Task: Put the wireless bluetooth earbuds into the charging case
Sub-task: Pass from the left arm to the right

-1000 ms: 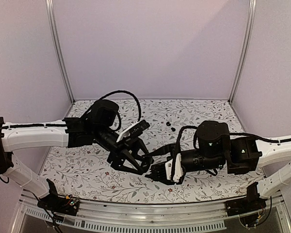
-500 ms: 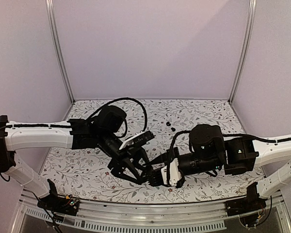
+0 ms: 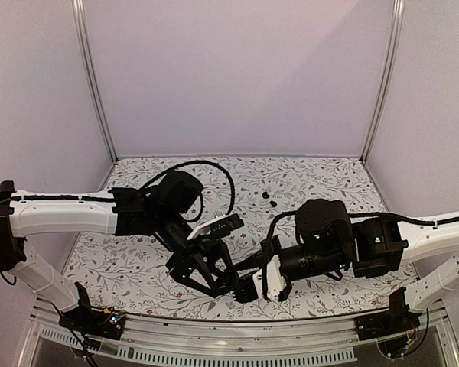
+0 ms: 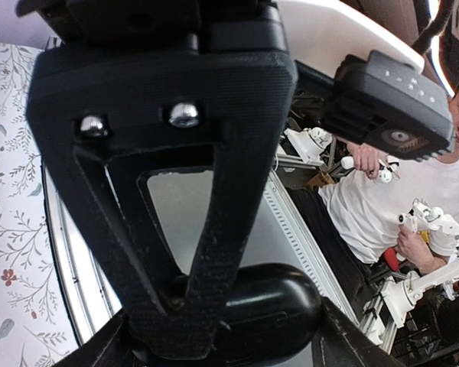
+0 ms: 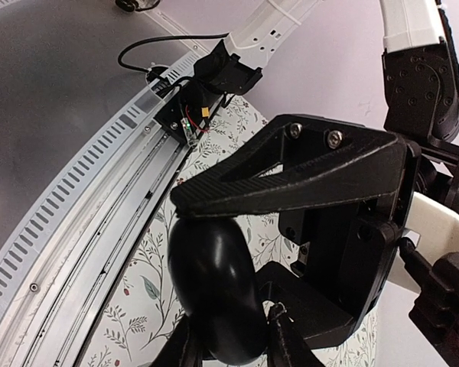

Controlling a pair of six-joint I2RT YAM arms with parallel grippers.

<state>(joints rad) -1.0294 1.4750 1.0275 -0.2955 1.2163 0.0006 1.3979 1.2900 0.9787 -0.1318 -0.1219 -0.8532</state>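
Up front, case [image 4: 269, 312] betw. L fingers [image 4: 218, 229], prob. R fingers [image 5: 291, 172] too

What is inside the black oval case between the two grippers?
Its inside cannot be seen: the case looks shut, and its glossy shell covers everything. Two earbuds lie outside it, on the table farther back.

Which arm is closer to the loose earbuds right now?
The right arm: its wrist sits just right of the earbuds, slightly nearer the front. The left arm lies farther off, to their left.
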